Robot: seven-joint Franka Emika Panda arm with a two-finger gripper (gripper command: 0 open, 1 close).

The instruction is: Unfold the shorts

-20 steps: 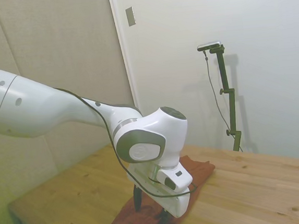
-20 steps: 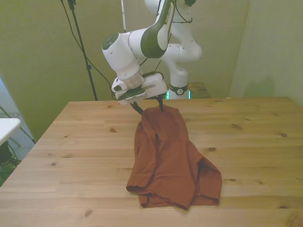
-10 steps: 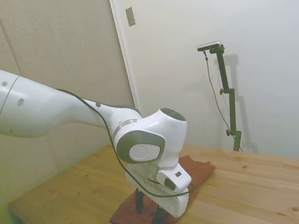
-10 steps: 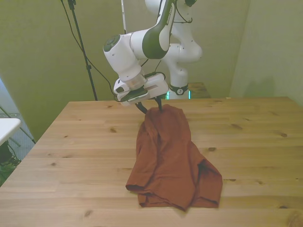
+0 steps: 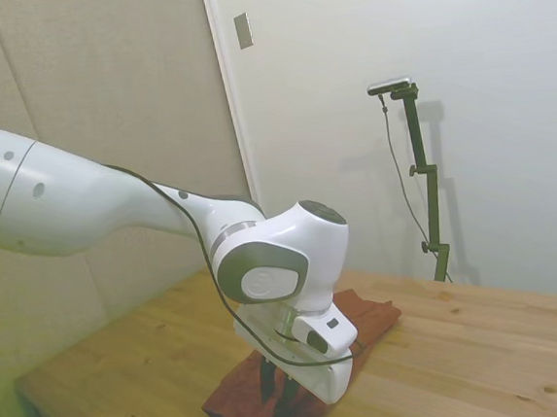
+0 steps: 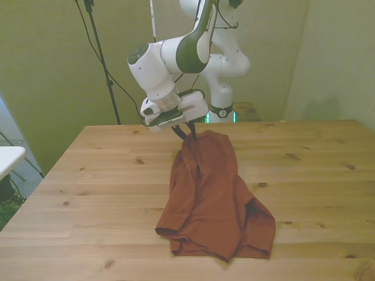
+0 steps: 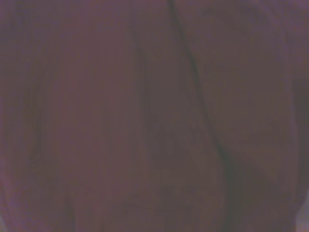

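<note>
Rust-red soft cloth shorts (image 6: 211, 199) lie rumpled mid-table on the pale wooden table (image 6: 88, 193), far end lifted under the white arm's two-finger gripper (image 6: 188, 132), fingers pinched narrow on the cloth. Side view shows the dark fingers (image 5: 267, 380) buried in folds. Wrist view: blurred red cloth (image 7: 120, 121) with one dark crease.

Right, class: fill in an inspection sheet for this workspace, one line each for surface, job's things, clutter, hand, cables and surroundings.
Surface: pale wooden plank table, knots visible.
Job's things: rust-red soft cloth shorts, crumpled, far end bunched at the hand.
Clutter: nothing seen.
Hand: white two-finger hand, dark fingers close together on the shorts' far edge.
Cables: black cable looping along the arm.
Surroundings: plain walls; white edge at the front view's left.
</note>
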